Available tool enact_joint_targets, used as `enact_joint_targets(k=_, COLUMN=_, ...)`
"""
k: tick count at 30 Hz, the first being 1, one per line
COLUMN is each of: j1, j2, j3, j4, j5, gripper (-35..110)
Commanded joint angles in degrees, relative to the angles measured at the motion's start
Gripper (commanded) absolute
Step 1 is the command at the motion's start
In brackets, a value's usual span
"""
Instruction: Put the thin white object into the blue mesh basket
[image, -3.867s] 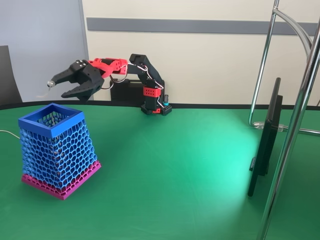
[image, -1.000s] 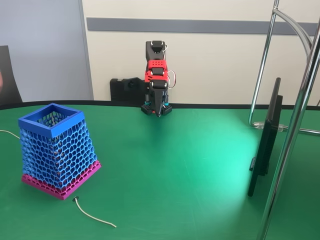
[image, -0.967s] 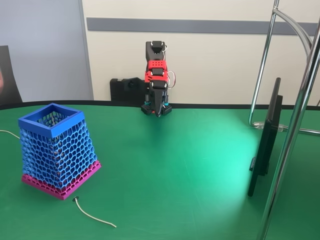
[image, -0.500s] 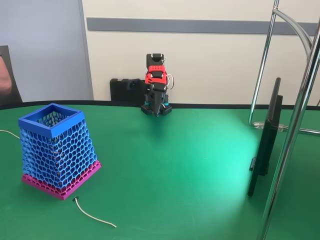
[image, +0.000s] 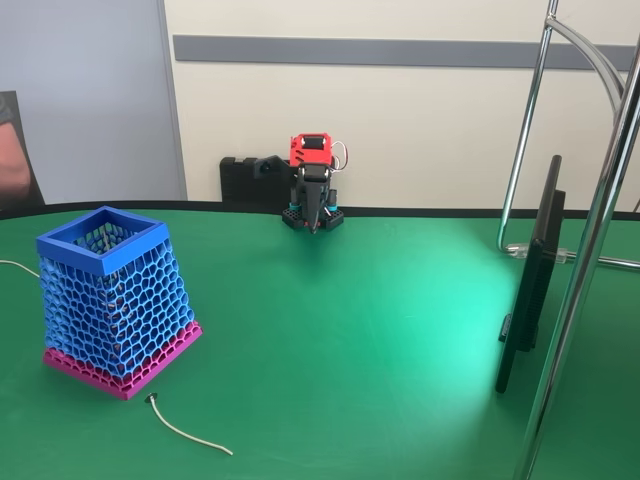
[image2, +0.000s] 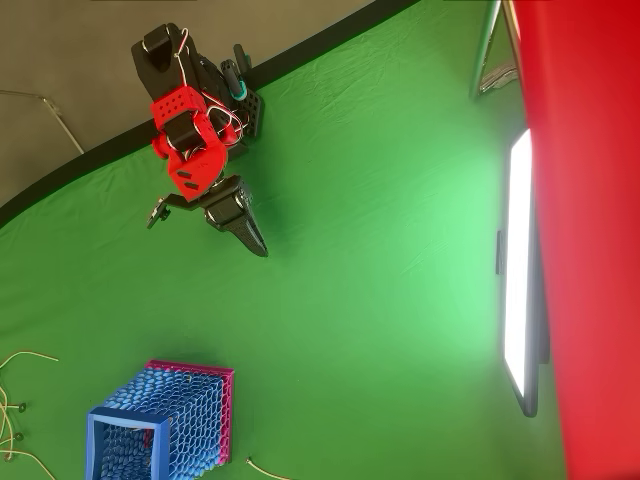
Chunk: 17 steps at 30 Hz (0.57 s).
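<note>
The claw (image: 315, 222) hangs folded at the far edge of the table (image: 350, 330), tips pointing down at the green cloth just in front of the arm's base; from overhead the claw (image2: 252, 240) tapers to a single dark point, its fingers together with nothing between them.

Well apart from it, at the near left of the fixed view, stands the blue mesh basket (image: 112, 300), upright, its solid rim open upward and its magenta band on the cloth. From above, the blue mesh basket (image2: 165, 425) sits at the lower left.

The thin white object (image: 188, 428) lies flat on the table just beside the basket's near right corner, not touching it. Its long axis runs diagonally: the tiny knob end points far-left toward the basket's base, and the strand curves gently away to the near right. In the overhead view the thin white object (image2: 268, 469) shows as a pale sliver at the bottom edge.
</note>
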<state>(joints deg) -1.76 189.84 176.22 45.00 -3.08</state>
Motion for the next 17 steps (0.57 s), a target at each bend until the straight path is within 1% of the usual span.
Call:
enact_joint_targets(k=1, j1=-0.4, j2=0.6, j3=0.4, j4=2.1, j5=0.6, gripper=1)
enact_joint_targets(k=5, j1=-0.4, j2=0.6, j3=0.4, j4=4.2, j5=0.9, gripper=1)
enact_joint_targets(k=11, j1=1.0, j2=0.6, j3=0.4, j4=4.4, j5=1.8, gripper=2)
enact_joint_targets(k=17, j1=1.0, j2=0.6, j3=0.4, j4=4.4, j5=1.8, gripper=1)
